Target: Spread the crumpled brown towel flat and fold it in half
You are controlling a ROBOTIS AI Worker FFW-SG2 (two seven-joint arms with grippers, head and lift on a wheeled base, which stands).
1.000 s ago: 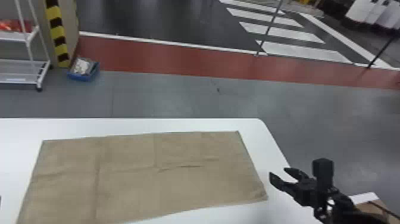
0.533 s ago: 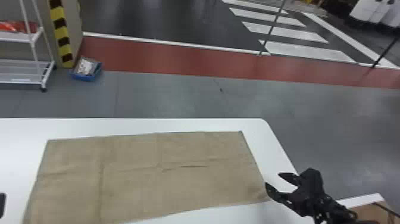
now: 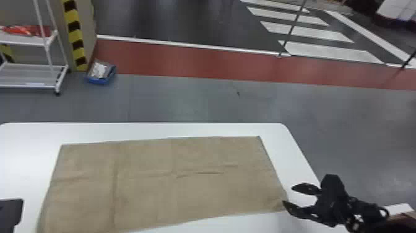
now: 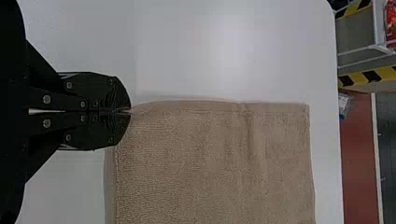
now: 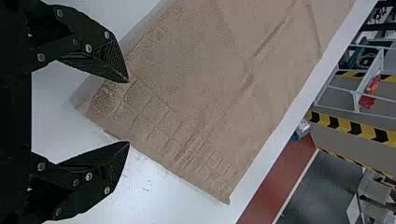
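From here the towel [image 3: 148, 189] looks brown, checked at one end; bench [image 3: 139, 131] white, floor [image 3: 192, 102] grey and red, pillar [image 3: 74, 34] striped yellow and black.

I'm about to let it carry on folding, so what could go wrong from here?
The left end effector pinches just a corner of the towel, so it might slip out. The right end effector is open at the other near corner, not gripping it, so lifting now could skew the fold. Creases across the middle may also leave it uneven.
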